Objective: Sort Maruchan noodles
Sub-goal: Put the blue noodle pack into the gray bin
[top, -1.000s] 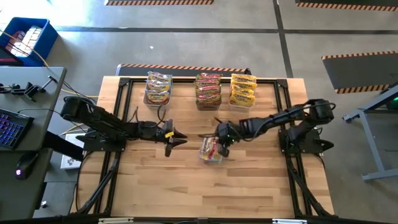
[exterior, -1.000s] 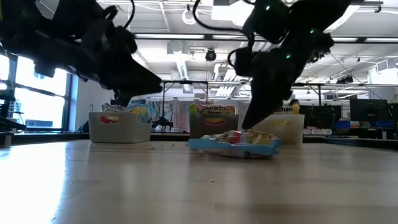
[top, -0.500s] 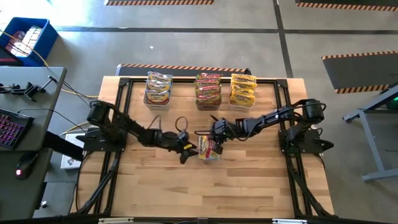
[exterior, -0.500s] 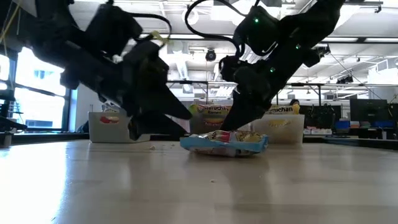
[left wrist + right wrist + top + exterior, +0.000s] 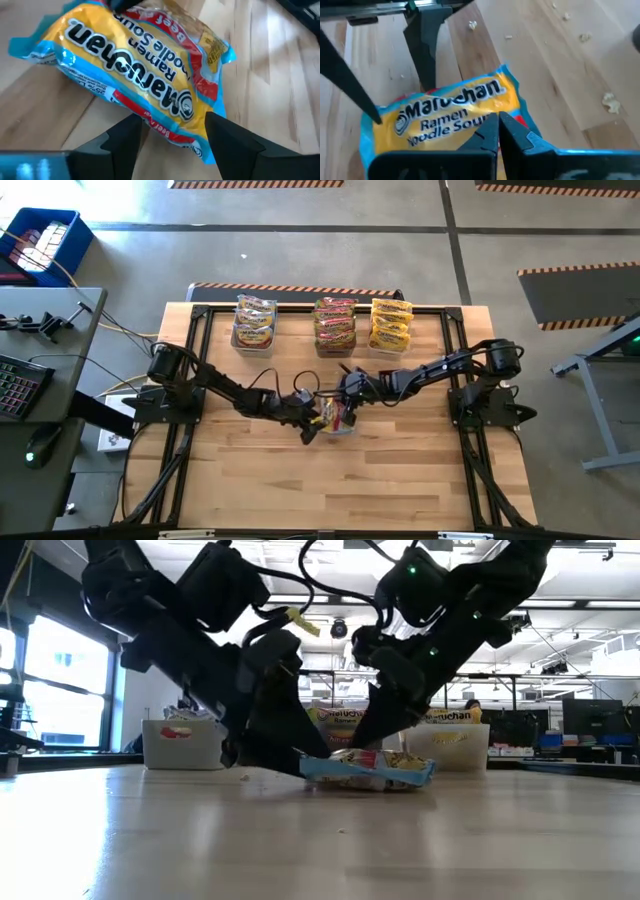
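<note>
The left gripper [image 5: 312, 424], well apart from the loose noodle packet [image 5: 338, 416] a second ago, is now reaching its near edge with fingers half open; the right gripper [image 5: 350, 394], fingers pinched shut, is pressing on the packet's far side; a handover toward the tubs [image 5: 336, 340] is likely starting.

A wooden table [image 5: 300, 490] has a black frame [image 5: 200, 315] on it. At the far edge stand three tubs [image 5: 253, 338]. Left of the table is a desk [image 5: 40, 380] with a keyboard [image 5: 15, 388] and perhaps a mouse [image 5: 40, 445].
</note>
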Controlling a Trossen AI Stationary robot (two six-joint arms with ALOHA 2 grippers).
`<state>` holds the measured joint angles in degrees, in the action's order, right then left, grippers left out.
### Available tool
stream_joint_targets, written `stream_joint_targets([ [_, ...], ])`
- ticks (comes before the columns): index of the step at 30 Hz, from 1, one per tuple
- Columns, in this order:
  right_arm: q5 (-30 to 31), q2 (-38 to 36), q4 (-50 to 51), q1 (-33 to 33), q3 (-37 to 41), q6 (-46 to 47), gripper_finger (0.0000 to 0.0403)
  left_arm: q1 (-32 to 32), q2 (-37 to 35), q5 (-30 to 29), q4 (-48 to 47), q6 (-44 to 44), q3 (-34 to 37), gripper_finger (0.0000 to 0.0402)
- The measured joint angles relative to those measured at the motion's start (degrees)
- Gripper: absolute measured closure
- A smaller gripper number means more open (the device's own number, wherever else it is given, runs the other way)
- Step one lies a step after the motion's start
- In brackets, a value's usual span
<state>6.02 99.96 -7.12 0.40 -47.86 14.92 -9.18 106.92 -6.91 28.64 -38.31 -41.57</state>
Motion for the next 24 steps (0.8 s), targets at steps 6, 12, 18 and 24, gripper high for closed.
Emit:
stream_joint_targets([
  [6, -0.4, 0.0, -1.9, 0.0, 0.0, -0.5, 0.0403, 0.0, 1.4, -3.2, 0.3, 1.7, -0.2, 0.0248],
  [12, -0.6, -3.1, 0.4, 0.0, 0.0, -4.1, 0.0373, 0.0, 3.4, -3.3, 4.7, 8.4, -0.2, 0.0366],
  [18, -2.9, -13.3, 18.3, -2.5, -0.1, -5.3, 0.0285, 0.0, 0.7, -4.7, 5.9, 21.0, -0.3, 0.0393],
  [24, -19.4, -16.4, 25.2, -8.1, 0.0, -7.4, 0.0206, -1.2, -4.8, -7.6, 5.5, 37.3, -0.2, 0.04],
])
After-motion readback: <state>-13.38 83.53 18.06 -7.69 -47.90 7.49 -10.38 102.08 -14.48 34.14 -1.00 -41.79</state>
